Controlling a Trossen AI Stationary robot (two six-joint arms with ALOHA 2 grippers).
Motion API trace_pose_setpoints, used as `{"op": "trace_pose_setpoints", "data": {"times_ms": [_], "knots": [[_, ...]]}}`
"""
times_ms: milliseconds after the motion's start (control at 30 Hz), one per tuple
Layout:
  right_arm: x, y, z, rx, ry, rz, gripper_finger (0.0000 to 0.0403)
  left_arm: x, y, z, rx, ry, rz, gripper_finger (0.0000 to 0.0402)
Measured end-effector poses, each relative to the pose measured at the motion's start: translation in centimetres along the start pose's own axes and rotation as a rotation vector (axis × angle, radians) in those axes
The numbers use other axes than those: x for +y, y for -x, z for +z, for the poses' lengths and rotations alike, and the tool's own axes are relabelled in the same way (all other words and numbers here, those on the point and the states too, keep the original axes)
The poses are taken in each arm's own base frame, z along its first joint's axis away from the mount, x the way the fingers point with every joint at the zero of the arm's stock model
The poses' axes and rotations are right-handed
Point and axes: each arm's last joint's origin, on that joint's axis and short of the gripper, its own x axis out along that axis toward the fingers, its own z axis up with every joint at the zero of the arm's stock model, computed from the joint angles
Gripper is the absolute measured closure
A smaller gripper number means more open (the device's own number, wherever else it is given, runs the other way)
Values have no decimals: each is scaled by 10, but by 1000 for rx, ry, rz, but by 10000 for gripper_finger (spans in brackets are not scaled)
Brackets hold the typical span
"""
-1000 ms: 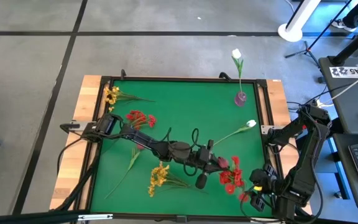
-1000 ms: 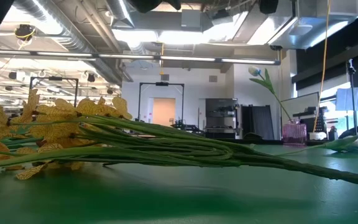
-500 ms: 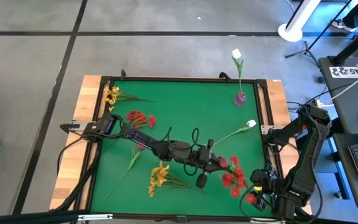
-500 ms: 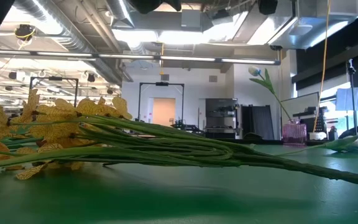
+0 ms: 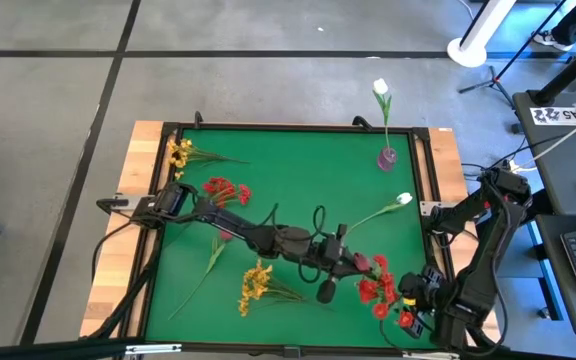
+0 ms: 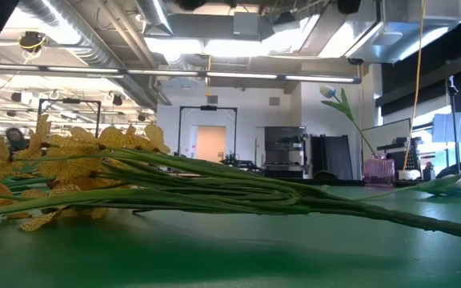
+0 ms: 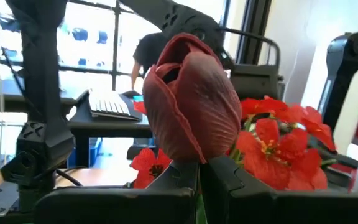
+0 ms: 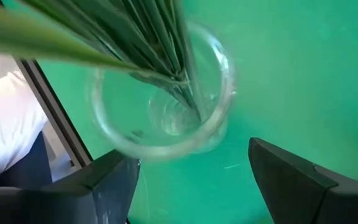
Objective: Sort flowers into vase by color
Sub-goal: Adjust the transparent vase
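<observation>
Holding a dark red bud [image 7: 194, 106] clamped in my left gripper [image 5: 353, 263], right beside the red bunch in the glass vase [image 8: 160, 93]. Stem hangs down below my fingers. Right gripper [image 8: 191, 180] hangs spread above that vase's mouth, so I'm basically there.

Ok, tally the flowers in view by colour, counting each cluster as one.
Yellow sprays: 2, far left corner and near edge
Red clusters: 2, left and right
White tulips: 2, upright and lying
Pink buds: 2, one in the left fingers
Total: 8, including one stem, its bloom partly hidden.
</observation>
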Motion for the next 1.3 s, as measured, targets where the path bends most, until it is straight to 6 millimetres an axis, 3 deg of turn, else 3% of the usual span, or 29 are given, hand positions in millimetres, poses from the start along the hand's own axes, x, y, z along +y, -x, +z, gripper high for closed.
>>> {"op": "trace_pose_setpoints", "data": {"times_ms": [233, 467, 800, 933, 1133, 1300], "knots": [[-5, -14, -3, -29, -6, 22, 107, -2, -9, 14, 62, -50, 0, 401], [-8, -15, 3, -155, 1, 6, 107, 6, -9, 9, 123, -7, -2, 401], [-12, -20, 20, -182, 27, -74, 109, 6, -9, 9, 127, -2, -26, 401], [-11, -21, 25, -192, 40, -83, 142, 6, -9, 9, 126, -9, -26, 401], [-14, -21, 27, -231, 57, -111, 234, 6, -9, 9, 126, -21, -26, 401], [-16, -20, 27, -254, 65, -123, 235, 6, -9, 9, 126, -21, -26, 401]]}}
